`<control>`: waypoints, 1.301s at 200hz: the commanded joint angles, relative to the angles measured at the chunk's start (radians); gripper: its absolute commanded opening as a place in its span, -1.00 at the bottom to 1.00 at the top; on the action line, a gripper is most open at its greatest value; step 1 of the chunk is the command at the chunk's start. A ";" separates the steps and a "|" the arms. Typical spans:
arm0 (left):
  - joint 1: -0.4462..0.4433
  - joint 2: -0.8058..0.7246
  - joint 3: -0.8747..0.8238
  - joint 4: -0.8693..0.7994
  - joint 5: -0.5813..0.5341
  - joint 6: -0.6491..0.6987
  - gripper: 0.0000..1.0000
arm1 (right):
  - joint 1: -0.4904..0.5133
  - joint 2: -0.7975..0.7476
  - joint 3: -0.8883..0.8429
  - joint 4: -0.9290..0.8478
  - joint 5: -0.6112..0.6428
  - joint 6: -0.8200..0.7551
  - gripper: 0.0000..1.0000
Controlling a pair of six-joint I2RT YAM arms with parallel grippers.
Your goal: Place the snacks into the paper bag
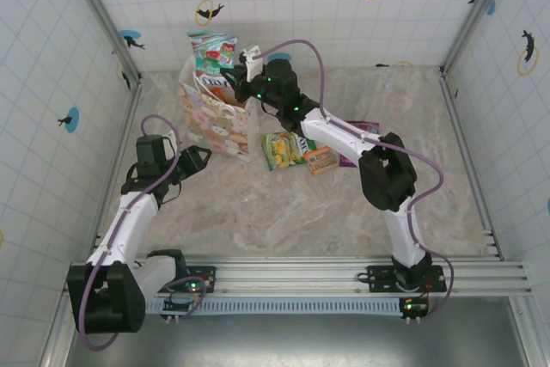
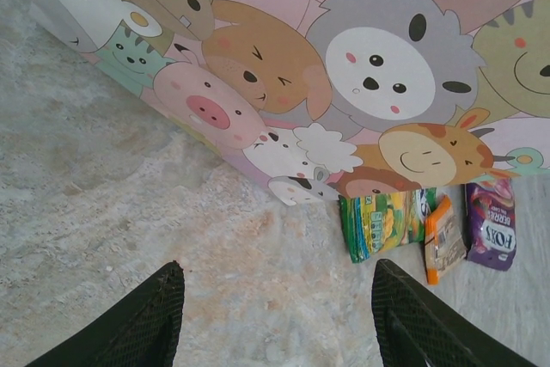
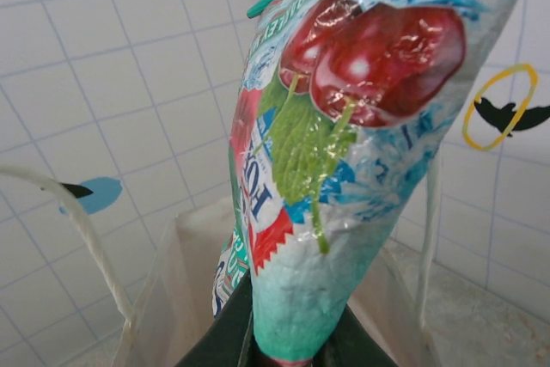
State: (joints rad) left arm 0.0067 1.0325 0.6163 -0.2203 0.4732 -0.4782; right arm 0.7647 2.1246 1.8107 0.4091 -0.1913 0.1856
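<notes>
The white paper bag (image 1: 216,118) with cartoon animals stands upright at the back left. My right gripper (image 1: 239,68) hovers over its open top, shut on a teal snack packet (image 3: 361,126) printed with cherries. The packet stands up from the jaws (image 3: 292,351), with the bag's rim (image 3: 172,234) below. A second printed packet (image 3: 225,272) shows beside it. A green-yellow packet (image 1: 284,150), a small orange bar (image 1: 320,161) and a purple packet (image 1: 357,137) lie on the table right of the bag. My left gripper (image 1: 199,161) is open and empty, low by the bag's front side (image 2: 344,66).
In the left wrist view the green-yellow packet (image 2: 382,223), orange bar (image 2: 443,240) and purple packet (image 2: 491,225) lie past the right finger. Tiled walls close in the back and sides. A thin bag handle (image 3: 94,247) loops up at the left.
</notes>
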 commanded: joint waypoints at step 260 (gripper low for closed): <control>-0.345 0.021 -0.095 0.208 0.020 -0.055 0.02 | -0.001 -0.752 -0.891 -0.086 0.157 0.046 -0.18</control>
State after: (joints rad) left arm -0.2531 1.0042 0.5167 -0.0639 0.5488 -0.5247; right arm 0.7795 1.4654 1.0206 0.3737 -0.0898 0.1852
